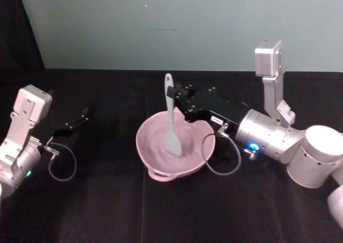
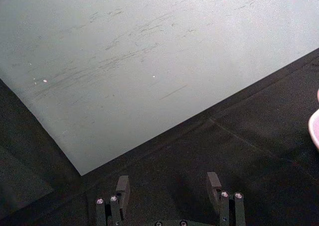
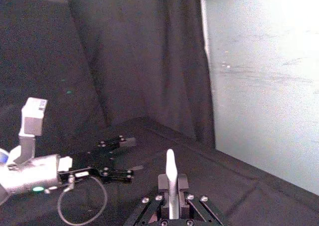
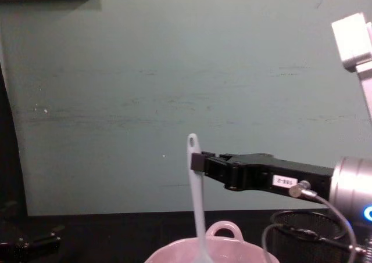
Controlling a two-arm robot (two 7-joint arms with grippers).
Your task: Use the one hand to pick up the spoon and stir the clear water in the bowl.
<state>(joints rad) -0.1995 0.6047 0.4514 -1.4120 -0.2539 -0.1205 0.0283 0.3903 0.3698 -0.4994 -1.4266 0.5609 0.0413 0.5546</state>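
Nearest the robot sits the bowl (image 1: pixel 143 156), pale pink, its loop handle turned toward the robot, on the black table (image 1: pixel 107 211). The spoon (image 1: pixel 170 117) stands in it, blade down in the clear water (image 1: pixel 158 141), near the bowl's centre, holed end up. Its long axis runs close to vertical, the top tipped a little toward the robot's left. The right gripper (image 1: pixel 179 101) reaches in level from the robot's right and is clenched on the upper handle, just below the hole, above the bowl's far rim.

Stirring looks to be the step in hand. To do it well, I'd say sweep the blade in slow circles inside the wall, low enough to be in the water but off the rim. The handle should be upright so the flat blade doesn't slop water out or shove the bowl. A black wire-mesh cup (image 4: pixel 314 234) stands under the right arm, so wide swings that way are risky.

The left gripper (image 1: pixel 79 117) hangs parked far to the left, jaws released and empty. Behind is the pale green wall (image 1: pixel 161 28).
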